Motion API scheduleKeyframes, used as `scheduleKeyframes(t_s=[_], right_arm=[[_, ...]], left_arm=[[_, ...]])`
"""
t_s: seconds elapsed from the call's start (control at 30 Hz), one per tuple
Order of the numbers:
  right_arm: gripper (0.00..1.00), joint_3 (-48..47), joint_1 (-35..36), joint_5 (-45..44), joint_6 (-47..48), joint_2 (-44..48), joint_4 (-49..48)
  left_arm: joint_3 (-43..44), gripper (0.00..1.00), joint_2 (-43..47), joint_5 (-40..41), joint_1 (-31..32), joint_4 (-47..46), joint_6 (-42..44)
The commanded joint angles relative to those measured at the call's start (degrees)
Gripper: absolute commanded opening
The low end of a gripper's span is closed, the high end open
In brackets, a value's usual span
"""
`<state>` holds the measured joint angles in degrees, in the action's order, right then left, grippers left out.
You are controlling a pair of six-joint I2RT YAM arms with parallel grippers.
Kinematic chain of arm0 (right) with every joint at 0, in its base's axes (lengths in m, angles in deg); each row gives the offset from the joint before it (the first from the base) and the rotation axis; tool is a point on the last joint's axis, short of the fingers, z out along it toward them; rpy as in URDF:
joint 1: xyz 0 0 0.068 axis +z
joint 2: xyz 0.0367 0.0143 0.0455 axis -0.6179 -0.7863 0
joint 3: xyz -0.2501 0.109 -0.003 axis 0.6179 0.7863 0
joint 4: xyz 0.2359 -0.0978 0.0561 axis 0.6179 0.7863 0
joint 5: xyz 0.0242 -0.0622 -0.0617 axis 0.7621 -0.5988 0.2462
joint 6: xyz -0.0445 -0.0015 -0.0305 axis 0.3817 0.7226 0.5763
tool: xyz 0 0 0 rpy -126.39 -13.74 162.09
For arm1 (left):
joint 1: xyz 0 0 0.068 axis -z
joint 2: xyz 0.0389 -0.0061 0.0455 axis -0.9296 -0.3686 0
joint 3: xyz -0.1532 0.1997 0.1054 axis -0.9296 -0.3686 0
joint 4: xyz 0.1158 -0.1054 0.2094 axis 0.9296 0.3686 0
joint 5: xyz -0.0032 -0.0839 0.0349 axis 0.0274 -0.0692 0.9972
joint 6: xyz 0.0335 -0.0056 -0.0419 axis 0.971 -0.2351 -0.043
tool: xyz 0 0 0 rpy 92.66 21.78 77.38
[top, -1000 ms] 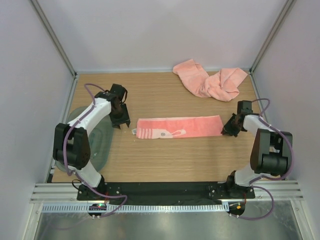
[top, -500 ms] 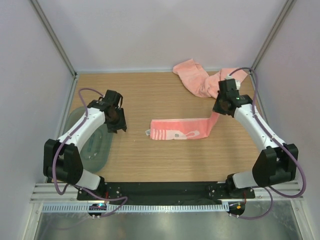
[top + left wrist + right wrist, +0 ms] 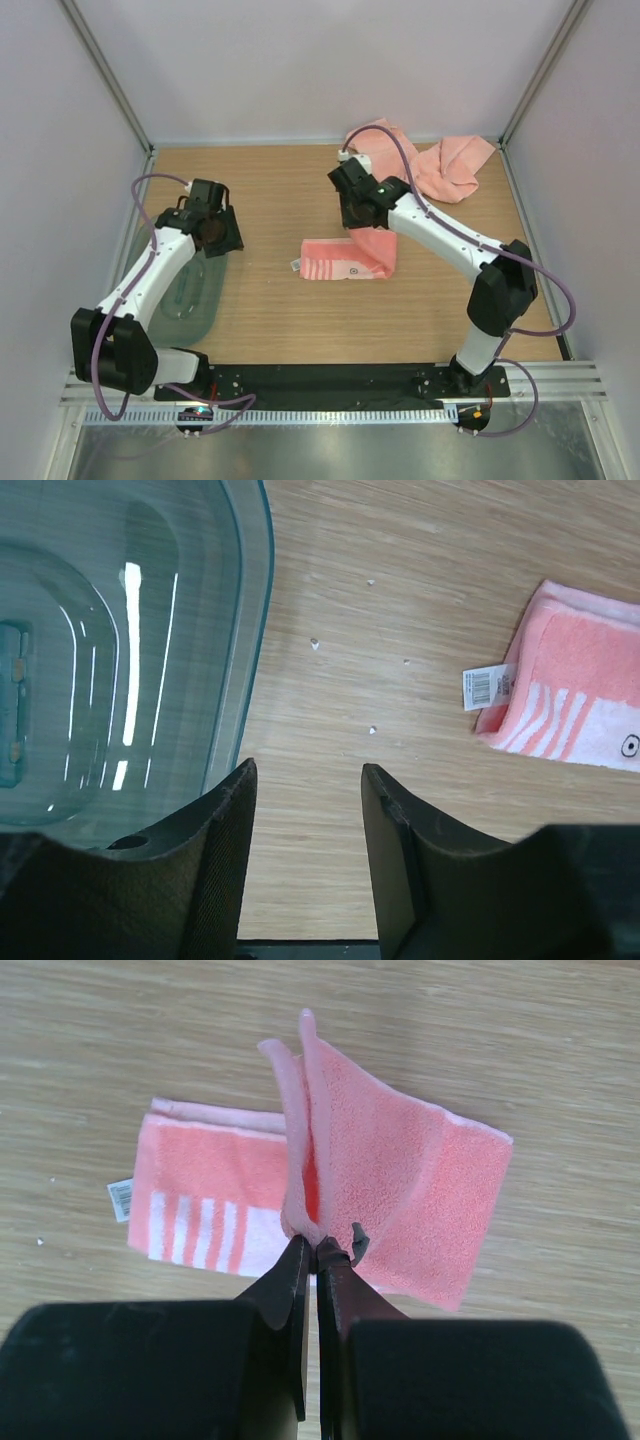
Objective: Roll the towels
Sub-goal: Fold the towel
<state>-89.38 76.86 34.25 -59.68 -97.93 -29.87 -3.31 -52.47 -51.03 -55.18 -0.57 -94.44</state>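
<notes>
Towels (image 3: 450, 170) lie in a crumpled salmon-pink heap well apart from the grey-green tray (image 3: 190, 300), diagonally across the wooden table (image 3: 280, 190) from it at the far right. A separate striped towel (image 3: 345, 262) lies flat on the wood to the right of the tray, clear of its rim. Its pale banded end with the white stripes and its barcode tag (image 3: 488, 687) point toward the tray. The end away from the tray is raised off the table and bent back over the flat part. The right gripper (image 3: 315, 1250) has its jaws pressed together on this raised fold, and the cloth stands up between the fingertips in the right wrist view. The left gripper (image 3: 305, 780) hangs just beside the tray's right rim, between the tray and the striped towel. Its jaws are apart, with bare wood showing through the gap. It touches neither the tray nor the cloth.
</notes>
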Motion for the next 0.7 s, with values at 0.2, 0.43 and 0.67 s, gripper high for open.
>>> scheduleKeyframes(t_s=[0.2,0.43,0.67], right_arm=[[0.01,-9.0,8.4,-4.0,-1.4,-5.9,1.8],[0.01,-7.9,12.1,-2.9,-2.8,-8.3,0.3],[0.01,-7.1,16.8,-1.7,-2.9,-12.8,-1.6]], left_arm=[[0.0,0.45,-0.4,0.6,-1.2,-1.0,-0.7],[0.0,0.45,0.0,0.9,-1.8,-0.8,-0.6],[0.2,0.45,-0.1,1.2,-2.2,-0.5,-0.6]])
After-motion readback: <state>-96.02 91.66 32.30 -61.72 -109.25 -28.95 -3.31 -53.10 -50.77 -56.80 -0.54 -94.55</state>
